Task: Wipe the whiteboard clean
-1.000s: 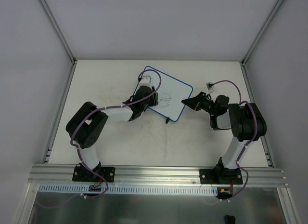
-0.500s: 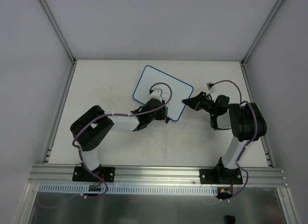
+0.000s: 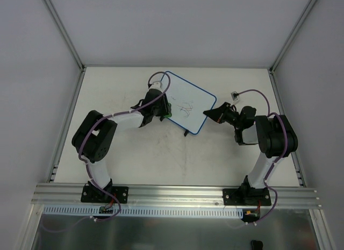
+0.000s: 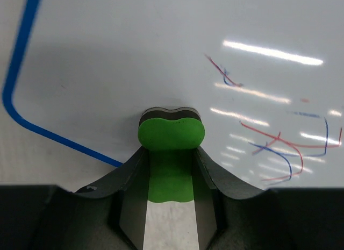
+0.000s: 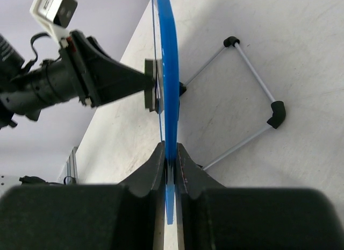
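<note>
- The left gripper [image 4: 171, 156] was closed narrowly on a green eraser [image 4: 171, 136], one finger on each side of the block.
- The eraser's dark far end was pressed against the face of the whiteboard [image 4: 134, 51], just inside the curved corner of its blue frame [image 4: 16, 94].
- Red and blue scribbles [image 4: 279, 148] lay on the board to the right of the eraser, apart from it; a smaller red and blue mark sat higher up, also untouched by the block.
- The right gripper [image 5: 170, 153] was clamped on the board's edge, its two fingers pinching the blue frame between them with the board seen edge-on.
- In the right wrist view, the left gripper and eraser met the board's face on one side, while a wire stand [image 5: 252, 78] with black corner pieces reached out from the other side and rested on the table [image 3: 161, 158].
- From above, the whiteboard stood in the far middle of the table, between the two grippers: the left one at its left edge, the right one at its right edge.
</note>
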